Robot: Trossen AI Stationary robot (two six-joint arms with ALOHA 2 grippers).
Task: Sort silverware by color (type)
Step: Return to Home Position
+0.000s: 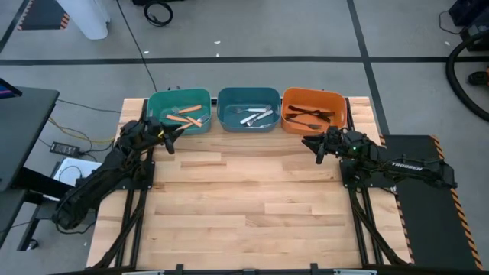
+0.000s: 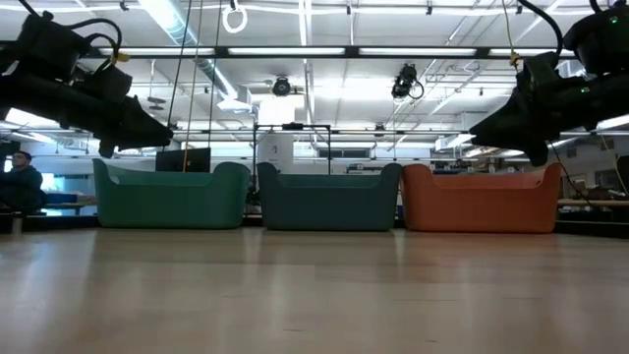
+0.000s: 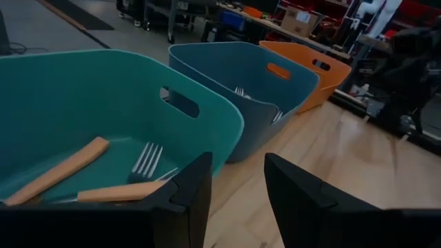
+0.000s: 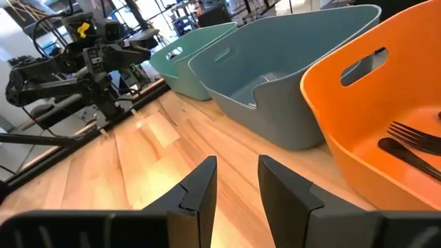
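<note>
Three bins stand in a row at the table's far edge. The green bin (image 1: 179, 109) holds orange-handled forks (image 3: 114, 180), the blue bin (image 1: 248, 108) holds silver forks (image 1: 254, 116), and the orange bin (image 1: 313, 111) holds black forks (image 4: 413, 145). My left gripper (image 1: 170, 137) hovers open over the table just in front of the green bin's near rim, with nothing between its fingers. My right gripper (image 1: 315, 147) hovers open in front of the orange bin, also with nothing between its fingers.
The bare wooden table top (image 1: 244, 198) stretches from the bins to the near edge. Both arms are drawn back at the table's left and right sides. A person (image 2: 18, 182) sits in the room far behind the table.
</note>
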